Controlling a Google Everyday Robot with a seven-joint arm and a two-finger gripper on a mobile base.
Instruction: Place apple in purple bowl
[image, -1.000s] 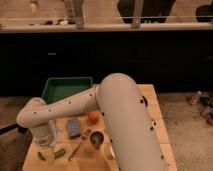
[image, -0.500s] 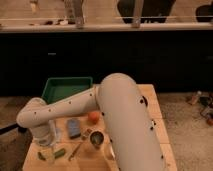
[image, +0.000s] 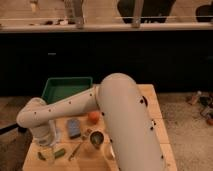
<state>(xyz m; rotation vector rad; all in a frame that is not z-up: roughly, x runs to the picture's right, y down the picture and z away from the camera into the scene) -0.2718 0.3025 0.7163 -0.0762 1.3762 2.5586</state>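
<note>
The apple (image: 93, 116) is a small orange-red fruit on the wooden table (image: 150, 102), close beside my white arm's forearm. The gripper (image: 45, 149) hangs down at the table's front left corner, well left of the apple and apart from it. It hovers over small green items. No purple bowl shows in this view; it is hidden or out of view.
A green tray (image: 67, 88) stands at the back left of the table. A blue flat object (image: 74, 128) lies left of the apple. A small metal cup (image: 96, 139) stands in front of the apple. Green items (image: 59, 153) and a thin utensil (image: 76, 150) lie near the front edge.
</note>
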